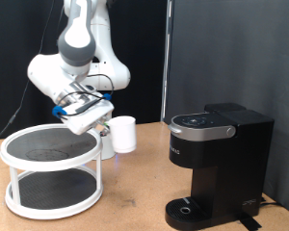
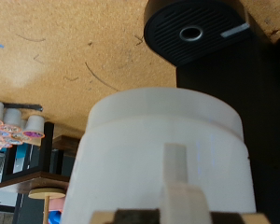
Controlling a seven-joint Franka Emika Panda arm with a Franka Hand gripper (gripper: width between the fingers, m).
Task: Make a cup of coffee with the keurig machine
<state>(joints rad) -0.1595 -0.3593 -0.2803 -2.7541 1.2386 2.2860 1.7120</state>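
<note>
The white cup (image 1: pixel 123 135) is upright beside the round rack, to the exterior view's left of the black keurig machine (image 1: pixel 217 159). My gripper (image 1: pixel 107 123) holds it from the left, by its handle. In the wrist view the cup (image 2: pixel 149 149) fills the lower middle of the frame, and its handle is between the fingers. The gripper looks shut on the cup's handle. The cup hangs well above the table. The machine's round drip base (image 2: pixel 191 33) shows beyond the cup, and its lid is down.
A white two-tier round rack (image 1: pixel 50 171) with dark mesh shelves stands at the exterior view's left, close to the cup. The cork table top (image 1: pixel 135 188) runs between rack and machine. A black curtain hangs behind.
</note>
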